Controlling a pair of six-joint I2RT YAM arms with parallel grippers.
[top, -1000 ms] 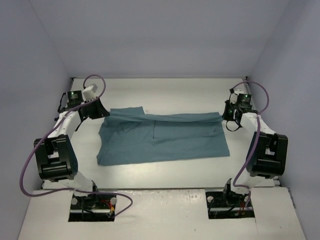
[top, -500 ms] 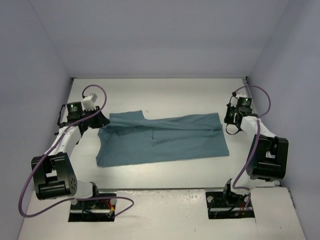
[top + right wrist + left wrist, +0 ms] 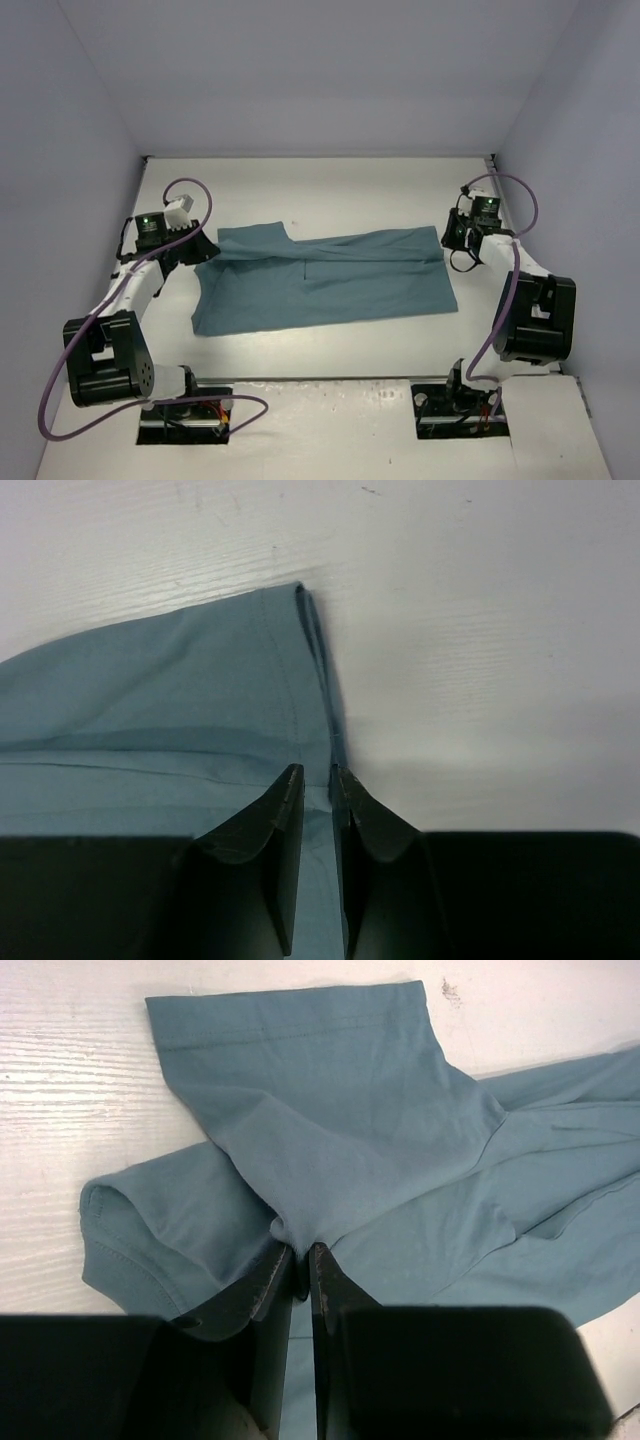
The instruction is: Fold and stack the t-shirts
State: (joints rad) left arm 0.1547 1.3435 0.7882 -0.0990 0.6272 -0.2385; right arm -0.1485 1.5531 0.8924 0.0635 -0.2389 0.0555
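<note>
over the last second both arms have come down and the left one has drawn back toward the near edge of the table, so the far edge of the shirt [image 3: 330, 285], which was held up taut between them, now lies lower and flatter on the table [image 3: 320, 185]. i judge that the long fold is as good as laid and that letting go is the next move, before a second fold across the width.

the shirt lies spread between the two sets of jaws, doubled lengthwise, its near edge flat and free.

the left gripper [image 3: 300, 1250] is low over the table, tilted forward and pointing toward the right gripper. its jaws are nearly together, and a pucker of cloth is gathered right at the tips, so it is grasping the shirt where the sleeve meets the body. one sleeve fans out ahead of the jaws, and a second sleeve opening sits to their left.

the right gripper [image 3: 316, 772] is also low, reaching in from the opposite end, its arm bent back to its base. the hemmed corner of the shirt lies ahead and to the left of its jaws, and the edge runs into the narrow slot between them. bare table is to their right. the jaws stand slightly apart, and i cannot tell whether they are pinching the hem or have freed it.
</note>
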